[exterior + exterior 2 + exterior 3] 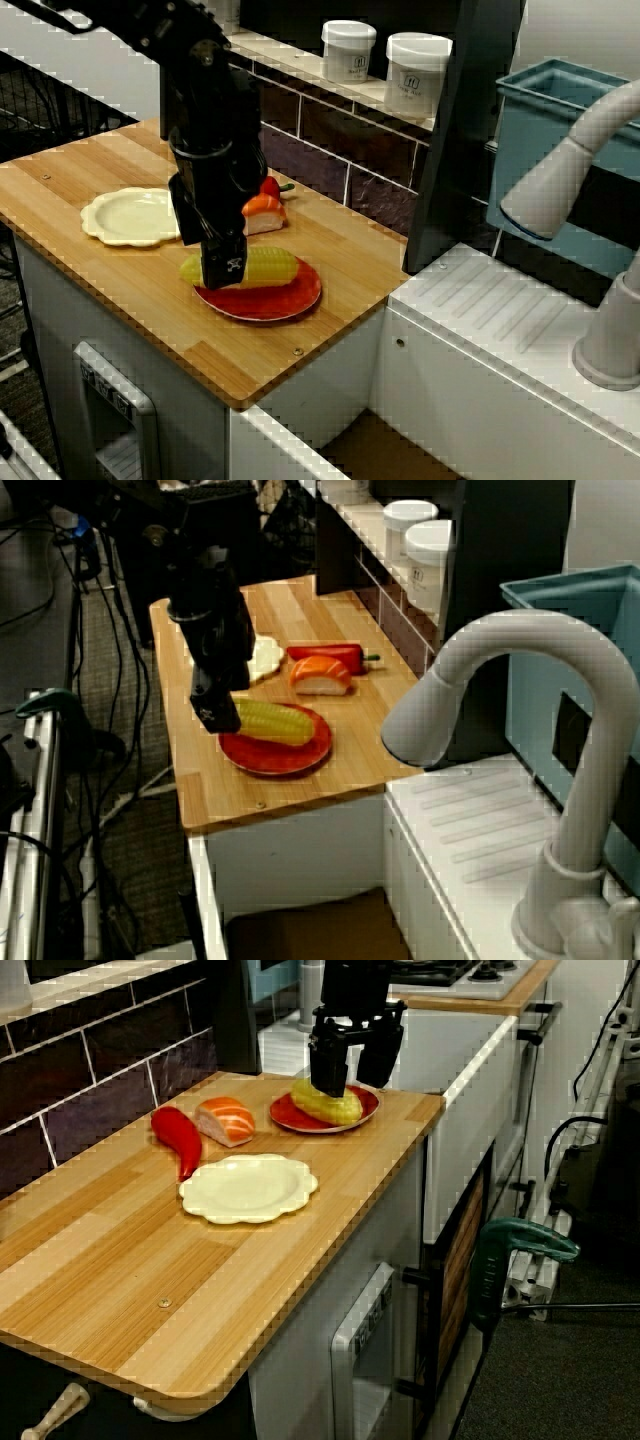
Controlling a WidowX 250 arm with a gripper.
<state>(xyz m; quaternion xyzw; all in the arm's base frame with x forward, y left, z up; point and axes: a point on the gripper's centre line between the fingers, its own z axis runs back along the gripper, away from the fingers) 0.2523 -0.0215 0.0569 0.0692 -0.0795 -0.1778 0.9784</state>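
Side view along the worktop (120, 1260): from left, a red pepper (178, 1135), a salmon sushi piece (228, 1120) and a cream plate (248, 1188). Then the corn cob (328, 1106) lies on a red plate (285, 1113), directly beneath the tool (351, 1084), its fingers spread wide, gripping nothing.

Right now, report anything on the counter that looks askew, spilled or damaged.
Nothing stands out. The corn lies flat on the red plate under the open gripper; the salmon sushi, red pepper and cream plate sit tidily on the counter, nothing spilled or broken.
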